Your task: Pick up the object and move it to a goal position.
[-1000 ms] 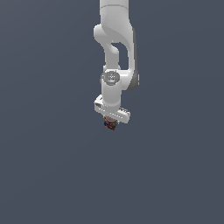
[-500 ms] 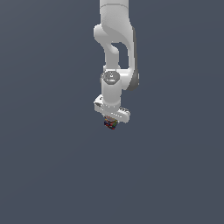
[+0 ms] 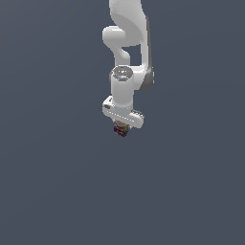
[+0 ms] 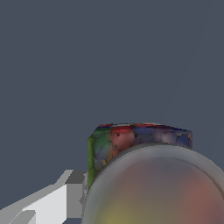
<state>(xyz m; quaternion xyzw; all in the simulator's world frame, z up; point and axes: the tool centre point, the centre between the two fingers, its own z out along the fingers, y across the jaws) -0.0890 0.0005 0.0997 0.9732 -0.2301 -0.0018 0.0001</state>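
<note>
The gripper [image 3: 122, 125] is clamped on the cube [image 3: 121, 129], which sits between its fingers just below the white bar. The hold looks shallow, so a sharp move could shake the cube loose.

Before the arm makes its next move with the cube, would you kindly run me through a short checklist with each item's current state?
1. Cube sits directly under the white gripper: ok.
2. Gripper shut on the cube: ok.
3. One finger lies against the cube's side in the wrist view: ok.
4. Goal position visible: not ok; neither view shows a marker.
5. Nothing stands near the arm: ok.
</note>
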